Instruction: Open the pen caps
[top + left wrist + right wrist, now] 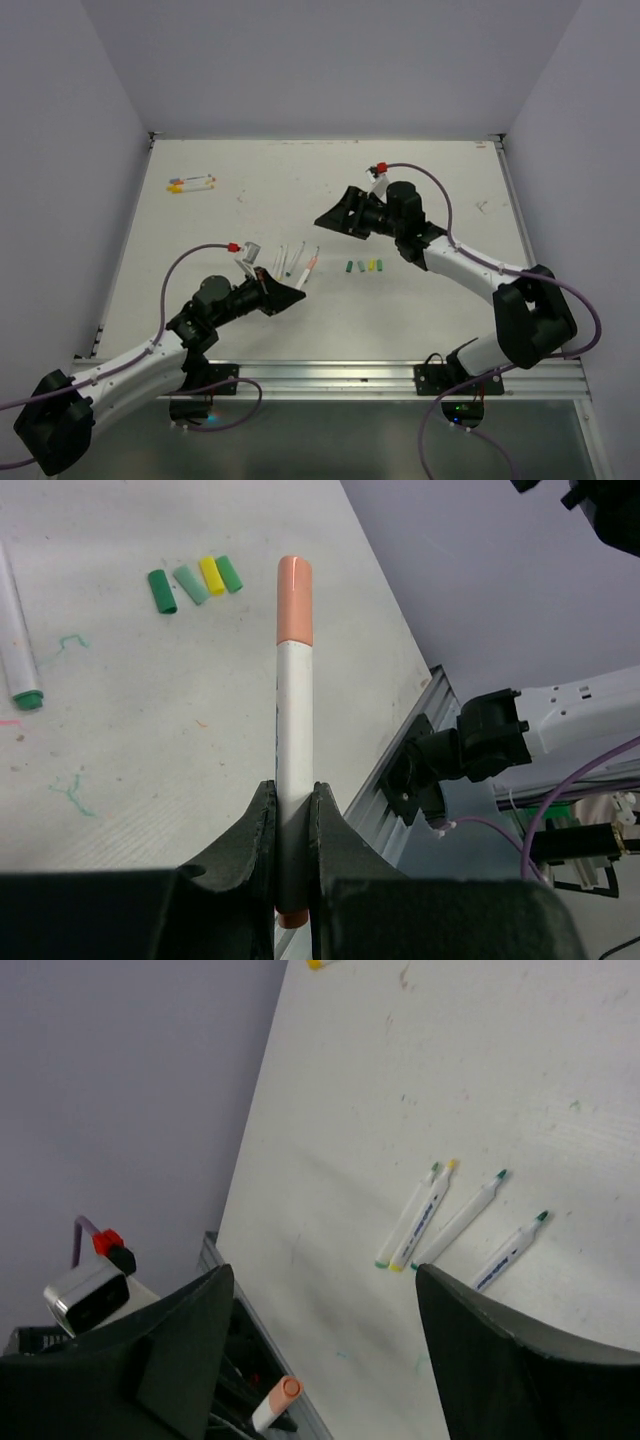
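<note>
We note the left gripper (295, 798) clamped on a white pen (294, 715) with its orange cap (295, 600) on, the right gripper (322, 1278) spread wide and empty, four loose caps (190, 584) on the table (420, 200).

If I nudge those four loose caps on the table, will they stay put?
Probably not. The caps are short round cylinders lying on their sides on the smooth table, so they would likely roll. They look small and light, so even a graze could scatter them.

Green-tipped pen (18, 640) partly off-frame
</note>
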Robot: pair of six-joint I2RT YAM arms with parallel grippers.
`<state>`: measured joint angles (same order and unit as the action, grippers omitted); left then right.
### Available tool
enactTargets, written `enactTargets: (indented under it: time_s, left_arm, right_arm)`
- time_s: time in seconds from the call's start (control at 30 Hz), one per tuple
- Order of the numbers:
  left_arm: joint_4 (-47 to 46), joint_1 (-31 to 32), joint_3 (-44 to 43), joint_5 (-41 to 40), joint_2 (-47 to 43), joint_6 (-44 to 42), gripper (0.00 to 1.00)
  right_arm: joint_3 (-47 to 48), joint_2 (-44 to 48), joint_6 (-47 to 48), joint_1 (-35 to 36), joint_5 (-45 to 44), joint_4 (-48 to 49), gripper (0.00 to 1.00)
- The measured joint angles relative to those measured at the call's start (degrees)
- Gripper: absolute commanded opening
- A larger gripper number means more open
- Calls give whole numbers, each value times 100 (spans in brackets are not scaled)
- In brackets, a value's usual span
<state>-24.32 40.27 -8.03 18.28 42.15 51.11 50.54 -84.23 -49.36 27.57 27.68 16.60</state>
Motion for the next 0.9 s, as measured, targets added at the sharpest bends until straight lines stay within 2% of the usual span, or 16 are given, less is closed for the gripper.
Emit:
enactTargets:
  time_s: [0.17,0.37,0.7,0.9]
  left_arm:
    - [634,17,-341,-614,-201,-282,0]
    - [1235,103,-721,-1440,-437,-551,0]
    - [1663,142,-750,-1825,-348,-595,0]
    - [1668,146,-750,-1891,-319,-595,0]
  right_arm:
    - [-20,0,79,782,-190,-251,76]
    - [-33,-225,-127,1200,-343,-44,60]
    - [-31,-680,-538,1397,-444,568,29]
    - [11,-887,-708,1429,-455,883,29]
